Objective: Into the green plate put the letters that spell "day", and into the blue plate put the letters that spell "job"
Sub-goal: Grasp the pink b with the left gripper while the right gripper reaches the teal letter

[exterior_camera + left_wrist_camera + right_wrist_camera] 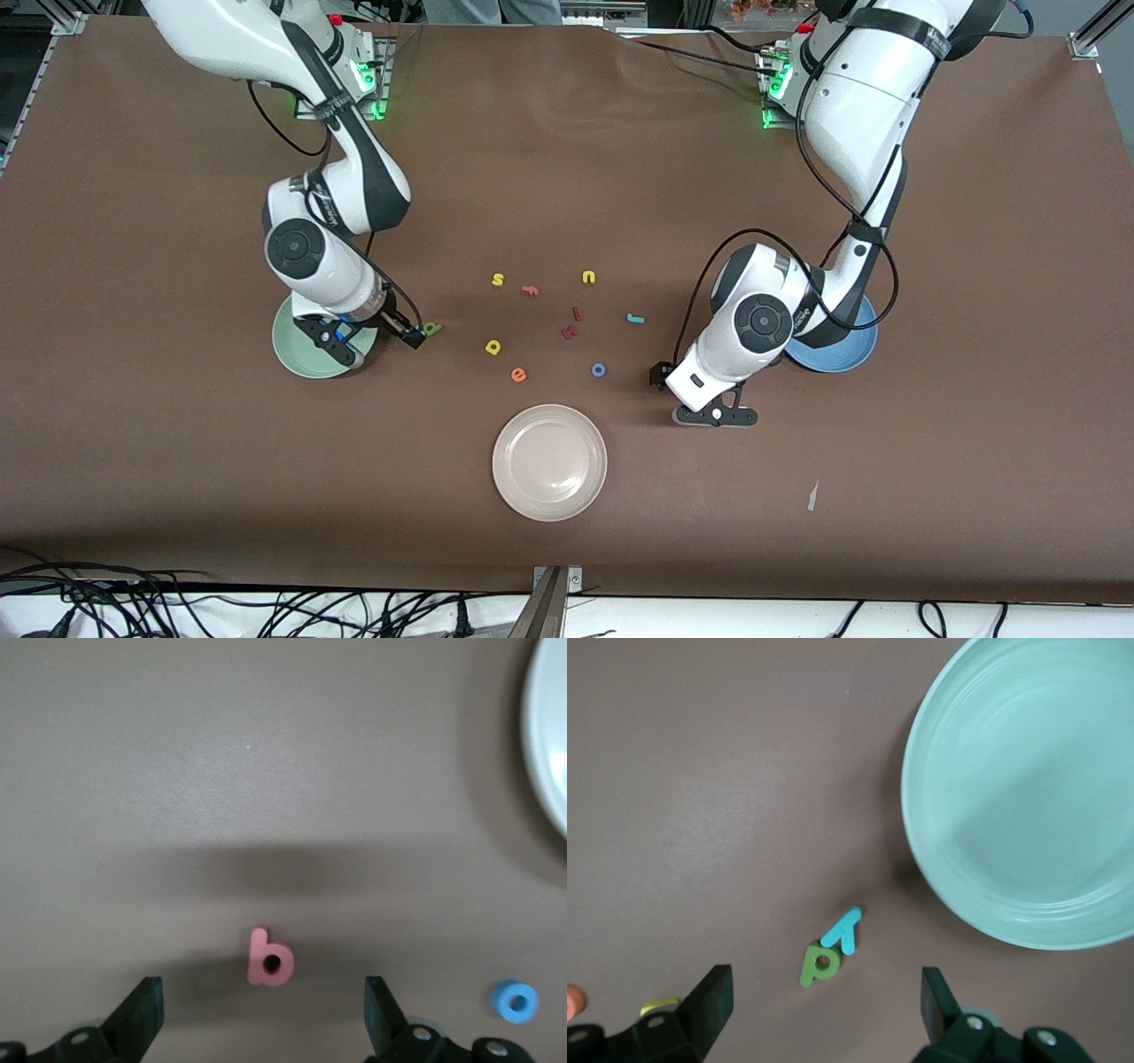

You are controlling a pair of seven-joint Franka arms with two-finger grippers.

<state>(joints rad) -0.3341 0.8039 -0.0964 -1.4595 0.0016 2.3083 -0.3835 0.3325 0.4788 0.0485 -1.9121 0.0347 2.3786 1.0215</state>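
Spread right gripper (819,1005) over touching olive-green d (819,963) and teal y (843,929) risks grabbing both; spread left gripper (264,1014) hovers over the pink-red b (269,958).

Open table around pink b (269,958), nothing near it but blue o (515,1002), well apart. Green d (820,963) touching teal y (842,929), crowding any grasp; green plate (939,868) rim near.
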